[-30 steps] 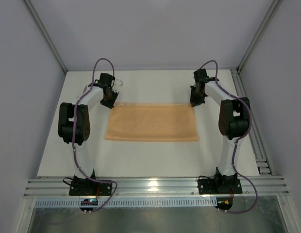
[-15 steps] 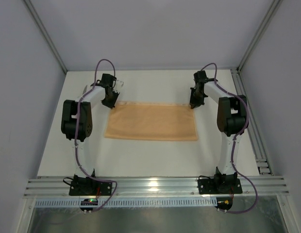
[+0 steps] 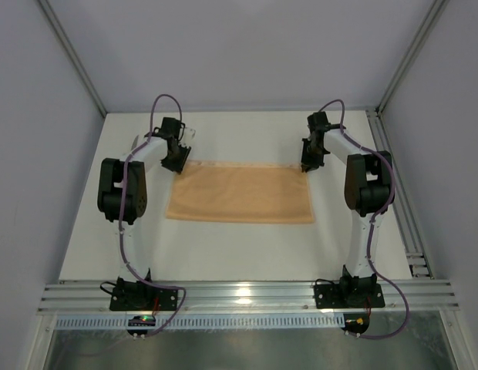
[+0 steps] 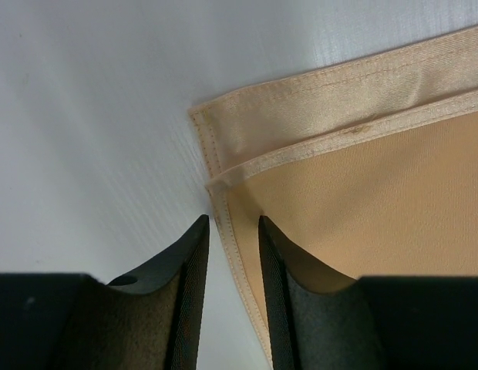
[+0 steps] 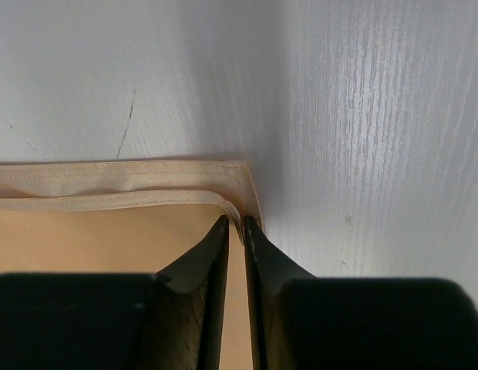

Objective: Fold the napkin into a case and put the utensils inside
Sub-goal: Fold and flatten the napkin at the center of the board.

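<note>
Lying flat, folded double, the peach napkin [image 3: 239,193] has left tool [image 4: 233,223] parted astride its hem; right tool [image 5: 235,223] grip unclear.

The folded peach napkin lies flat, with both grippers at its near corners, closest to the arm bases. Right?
Not quite: the top external view shows the left gripper and the right gripper at the far corners of the napkin, not the near ones. It does lie folded and flat.
</note>
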Motion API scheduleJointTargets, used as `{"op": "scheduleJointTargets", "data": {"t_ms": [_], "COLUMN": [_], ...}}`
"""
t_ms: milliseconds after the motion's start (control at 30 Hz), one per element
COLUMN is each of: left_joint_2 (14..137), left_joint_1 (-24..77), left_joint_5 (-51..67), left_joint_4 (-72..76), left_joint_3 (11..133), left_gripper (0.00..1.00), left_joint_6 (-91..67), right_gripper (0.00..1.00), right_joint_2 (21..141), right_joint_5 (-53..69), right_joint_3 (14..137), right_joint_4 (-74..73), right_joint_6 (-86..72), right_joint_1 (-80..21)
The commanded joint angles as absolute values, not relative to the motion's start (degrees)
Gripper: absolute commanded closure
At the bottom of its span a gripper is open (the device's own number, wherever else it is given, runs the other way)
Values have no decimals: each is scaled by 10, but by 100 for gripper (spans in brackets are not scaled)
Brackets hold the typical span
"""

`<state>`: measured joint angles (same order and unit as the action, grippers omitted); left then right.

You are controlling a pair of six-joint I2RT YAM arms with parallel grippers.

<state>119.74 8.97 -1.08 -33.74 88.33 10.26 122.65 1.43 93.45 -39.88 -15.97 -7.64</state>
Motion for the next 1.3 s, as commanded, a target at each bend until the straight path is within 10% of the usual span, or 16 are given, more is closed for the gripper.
{"op": "scheduleJointTargets", "data": {"t_ms": [0, 600, 1267], "left_joint_2": [1170, 1057, 944], "left_joint_1": [86, 84, 154], "left_joint_5": [-18, 20, -30], "left_joint_4": [-311, -422, -504], "left_joint_3": [893, 895, 576], "left_gripper": [66, 60, 68], "left_joint_6": [90, 81, 145], "right_gripper": [83, 62, 94], "right_joint_2": [1207, 1026, 899], "right_joint_5": [17, -22, 62], "right_joint_3": [957, 883, 433], "right_joint_4": [-381, -390, -315], "right_joint_6": [-163, -165, -306], "right_joint_1": [-74, -96, -183]}}
